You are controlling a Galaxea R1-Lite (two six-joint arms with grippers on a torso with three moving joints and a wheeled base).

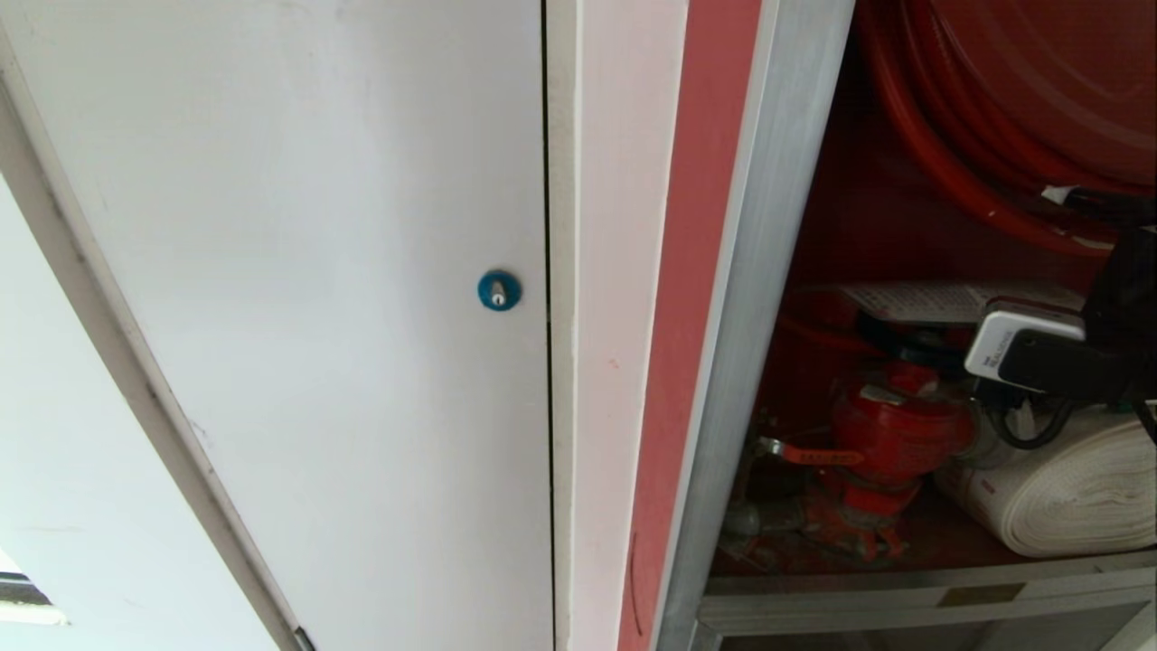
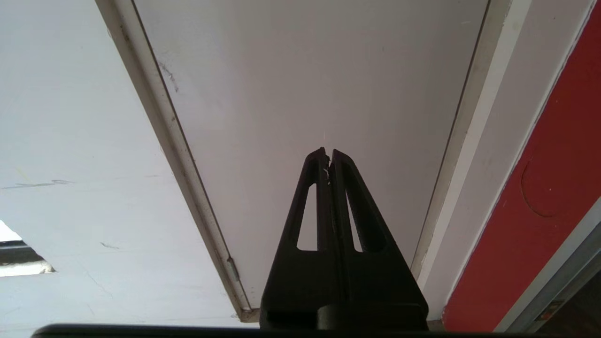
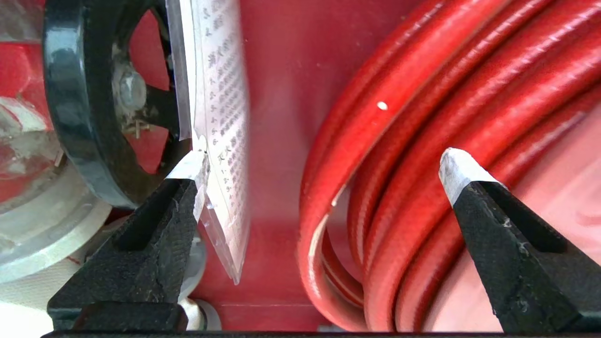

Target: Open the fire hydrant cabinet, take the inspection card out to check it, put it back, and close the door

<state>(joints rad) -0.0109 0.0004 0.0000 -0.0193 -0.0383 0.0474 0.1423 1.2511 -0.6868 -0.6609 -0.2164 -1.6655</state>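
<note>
cabinet: the fire hydrant cabinet [image 1: 777, 271] stands with its red interior exposed; the door itself is in no view
card location: the inspection card [image 3: 220, 117] lies on top of the black handwheel [image 3: 84, 108] of the red valve [image 1: 890, 434], below the red hose reel [image 1: 1021, 99] and above the white rolled hose [image 1: 1076, 493]
right gripper: the right gripper [image 3: 324, 159] is inside the cabinet, jaws spread wide and holding nothing; one taped fingertip sits at the card's edge on the handwheel side, the other is out in front of the reel's red coils
left gripper: the left gripper [image 2: 328, 152] is parked with its fingers pressed together, empty, facing the white door [image 1: 316, 271] with the blue round lock [image 1: 499, 290]
step in hand: judged as lining up on the card, either to take it out or just after setting it back; the frames do not settle which
next move: if taking it, the far finger must close across so that the thin sheet is pinched between both tips without sliding off the wheel
head view only: shows the card's place within the cabinet, but the right arm's camera housing [image 1: 1021, 348] covers part of it
right wrist view only: shows the fingertip against the card and the wide gap
left wrist view only: shows the closed left fingers, absent from the head view
</note>
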